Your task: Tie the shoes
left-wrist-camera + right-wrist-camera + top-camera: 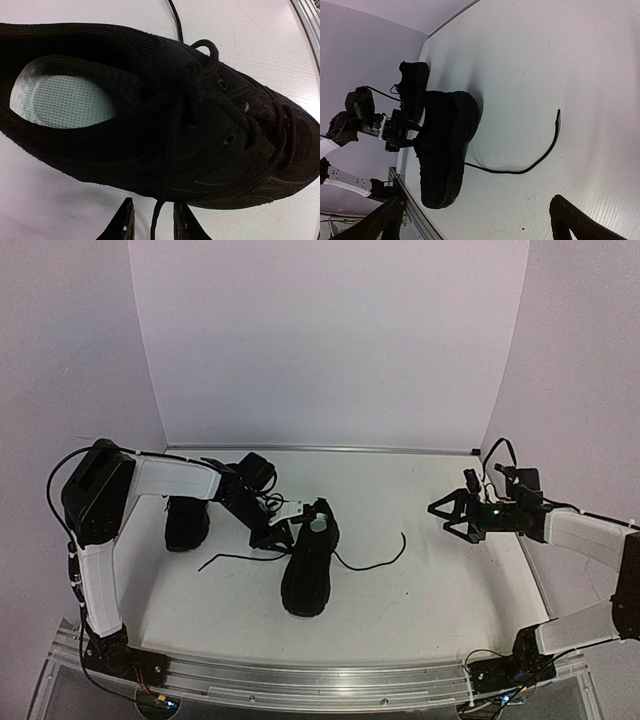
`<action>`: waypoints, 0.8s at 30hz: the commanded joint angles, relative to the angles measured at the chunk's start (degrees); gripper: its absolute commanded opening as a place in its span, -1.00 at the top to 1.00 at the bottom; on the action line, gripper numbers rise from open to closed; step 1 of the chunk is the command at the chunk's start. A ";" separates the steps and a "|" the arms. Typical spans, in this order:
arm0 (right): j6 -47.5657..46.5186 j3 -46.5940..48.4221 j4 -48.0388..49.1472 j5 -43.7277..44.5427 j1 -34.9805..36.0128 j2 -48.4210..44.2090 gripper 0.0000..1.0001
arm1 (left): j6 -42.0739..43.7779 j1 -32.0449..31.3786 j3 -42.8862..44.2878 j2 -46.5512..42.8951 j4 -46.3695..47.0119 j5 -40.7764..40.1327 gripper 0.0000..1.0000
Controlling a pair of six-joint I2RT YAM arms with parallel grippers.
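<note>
White table (440, 590) and pale walls (330, 340) fill all three of my feeds. From overhead, the middle shoe (308, 565) sits sole down near the table's centre. Its toe points toward the arm bases, and its pale insole (60, 100) shows through the opening. Its laces are untied.

The left lace (156, 220) comes off the eyelets, drops over the shoe's side and runs between the fingers (125, 225) of my left gripper (285, 535). That gripper sits just beside the shoe's left flank. Its jaws are drawn narrow, but on the wrist view I see a gap on either side of the lace, so I would not call it pinched. Past the gripper the lace lies on the table and trails off to the left.

The right lace (375, 563) curves loosely across the table on the shoe's other side, its tip well apart from the shoe.

The far shoe (187, 523) stands further back on the left, partly hidden behind the left arm (175, 478). I cannot tell how its laces lie.

My right gripper (440, 515) hangs above the table's right side, well apart from both shoes. Its fingers are spread wide and hold nothing. Its wrist camera looks across the table at the middle shoe, with the right lace lying in between.
</note>
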 commanded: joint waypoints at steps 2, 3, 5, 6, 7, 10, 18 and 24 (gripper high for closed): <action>-0.73 0.14 1.85 -0.68 -0.05 0.33 -0.97 | 1.81 0.50 3.92 2.04 -2.60 1.39 0.55; -0.75 0.09 1.84 -0.60 -0.01 0.38 -0.97 | 1.87 0.50 4.23 2.29 -3.09 1.40 0.58; -0.79 0.08 1.77 -0.54 -0.04 0.46 -0.97 | 1.91 0.56 4.79 2.68 -3.66 1.63 0.67; -0.82 0.10 1.75 -0.57 -0.04 0.53 -0.97 | 1.87 0.57 4.91 2.69 -3.79 1.74 0.72; -0.82 0.14 1.74 -0.58 -0.04 0.60 -0.97 | 1.79 0.60 4.95 2.61 -3.80 1.77 0.76; -0.84 0.21 1.75 -0.47 -0.04 0.85 -0.97 | 1.12 0.66 4.74 1.76 -3.56 1.64 0.87; -0.66 -0.17 1.77 0.72 -0.04 1.48 -0.97 | -6.61 0.35 -0.12 -7.85 3.18 2.18 1.00; 0.00 -0.71 1.55 2.44 -0.06 1.75 -0.96 | -12.09 -0.76 -5.01 -16.00 10.16 4.54 1.00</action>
